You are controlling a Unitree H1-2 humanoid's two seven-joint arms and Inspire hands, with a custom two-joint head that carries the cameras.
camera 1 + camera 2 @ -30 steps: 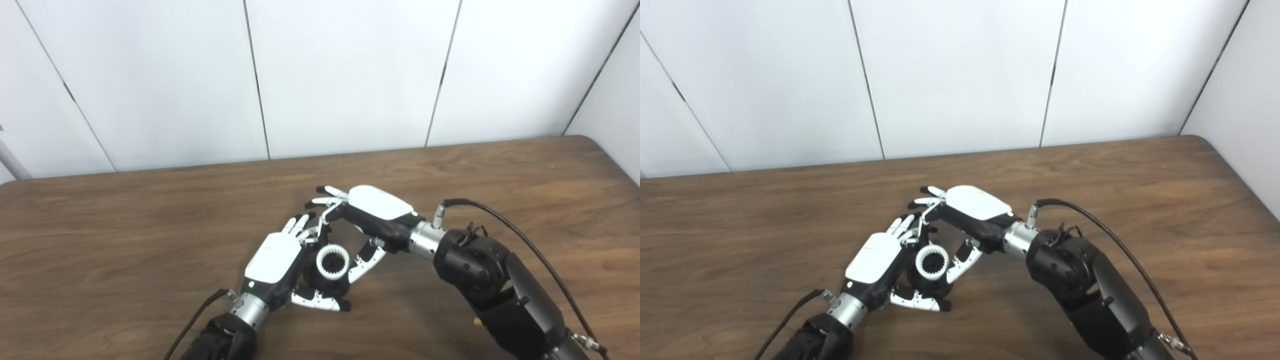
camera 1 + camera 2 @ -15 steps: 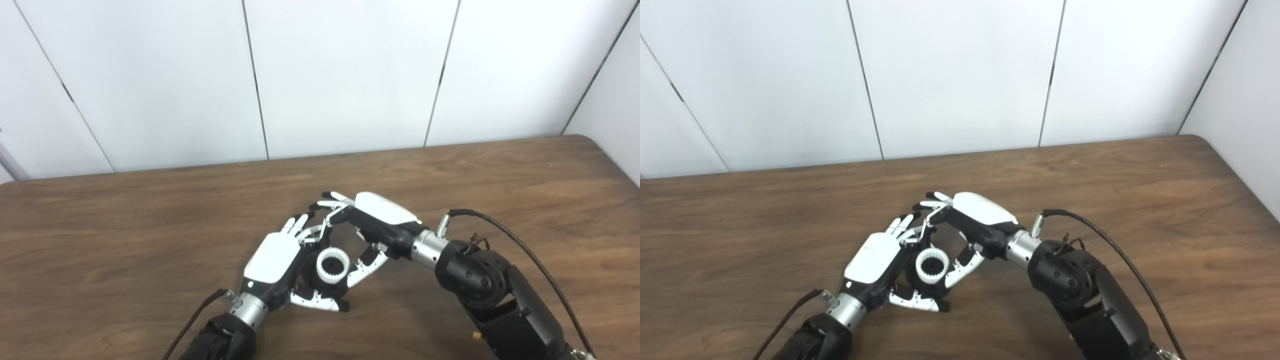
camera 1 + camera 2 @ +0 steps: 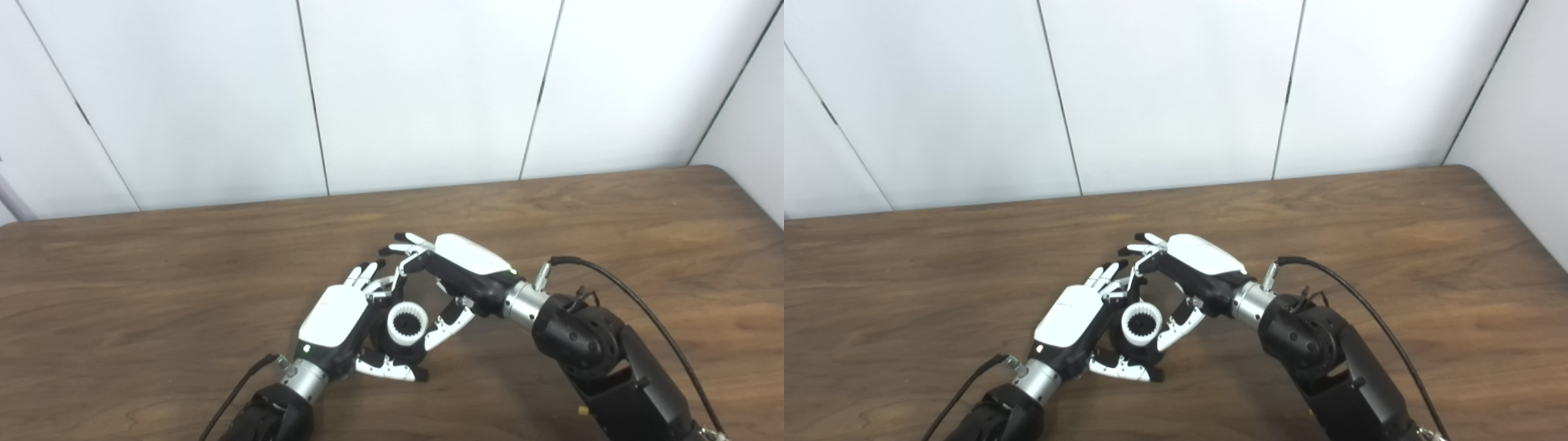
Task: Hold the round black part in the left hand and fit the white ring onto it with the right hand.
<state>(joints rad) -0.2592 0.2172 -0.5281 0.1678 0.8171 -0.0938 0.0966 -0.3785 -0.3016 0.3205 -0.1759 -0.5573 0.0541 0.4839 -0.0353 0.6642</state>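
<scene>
A white toothed ring (image 3: 408, 321) tops a round black part (image 3: 409, 352). Both hands (image 3: 335, 318) (image 3: 468, 263) wear white shells over black; the table (image 3: 153, 294) is dark wood-grain brown.

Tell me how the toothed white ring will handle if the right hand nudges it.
The white ring looks like rigid moulded plastic, so it probably won't flex. Being thin and hollow, it is likely light. It sits on the round black part held by the left hand, so a sideways nudge may tilt it rather than roll it.

white ring (image 3: 407, 321), toothed inside | seated atop round black part (image 3: 409, 353)
</scene>
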